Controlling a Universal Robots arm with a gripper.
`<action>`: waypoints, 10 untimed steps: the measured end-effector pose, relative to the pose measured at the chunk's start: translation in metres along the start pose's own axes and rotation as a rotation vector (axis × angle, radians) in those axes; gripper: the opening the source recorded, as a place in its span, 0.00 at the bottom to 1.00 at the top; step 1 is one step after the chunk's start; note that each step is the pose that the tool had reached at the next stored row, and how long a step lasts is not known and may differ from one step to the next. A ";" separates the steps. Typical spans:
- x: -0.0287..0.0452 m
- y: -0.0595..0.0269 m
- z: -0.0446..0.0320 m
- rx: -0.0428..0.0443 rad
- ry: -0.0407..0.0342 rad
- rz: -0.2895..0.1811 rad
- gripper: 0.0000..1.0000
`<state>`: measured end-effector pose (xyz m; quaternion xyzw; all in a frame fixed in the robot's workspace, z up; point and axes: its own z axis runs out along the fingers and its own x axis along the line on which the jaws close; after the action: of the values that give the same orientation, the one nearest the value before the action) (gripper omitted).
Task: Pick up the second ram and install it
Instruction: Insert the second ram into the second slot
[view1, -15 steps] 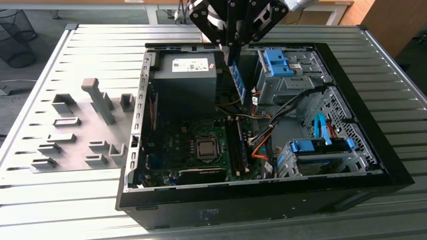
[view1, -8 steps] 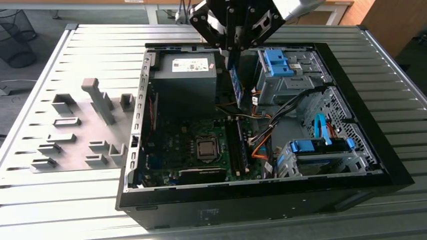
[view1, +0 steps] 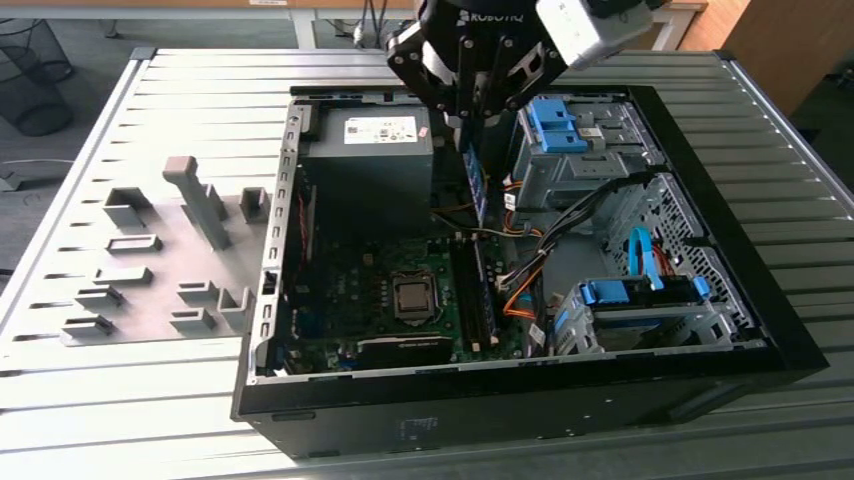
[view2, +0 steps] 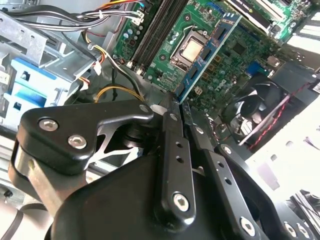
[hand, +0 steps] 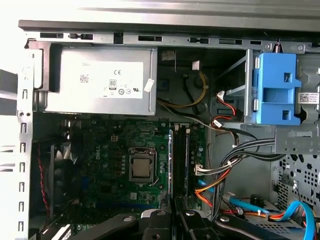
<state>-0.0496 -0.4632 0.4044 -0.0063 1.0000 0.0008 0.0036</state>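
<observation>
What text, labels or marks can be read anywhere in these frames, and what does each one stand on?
No text can be quoted.
White label on the power supply: print too small to read.
White sticker beside the blue drive-bay clip: unreadable.
Lettering on the body of the gripper: partly cut off, unreadable.
Second ram, held in the gripper: no legible print.

1. You saw matt black metal links on the gripper (view2: 172, 107), fastened with bright screws.
2. You saw the second ram (view2: 207, 52) as a blue-green circuit board carrying dark matt chips.
3. The computer case (view1: 287, 250) showed bare grey sheet metal.
4. The drive-bay clips (hand: 275, 90) looked like smooth blue plastic.
5. The table (view1: 200, 90) was ribbed light metal.
</observation>
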 end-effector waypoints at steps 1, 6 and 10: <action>-0.0002 0.0000 0.0018 -0.0001 0.0000 0.000 0.14; -0.0004 0.0000 0.0093 0.0000 0.0006 0.000 0.14; -0.0004 0.0000 0.0094 -0.0001 0.0006 0.000 0.14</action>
<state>-0.0491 -0.4632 0.3950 -0.0063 1.0000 0.0009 0.0033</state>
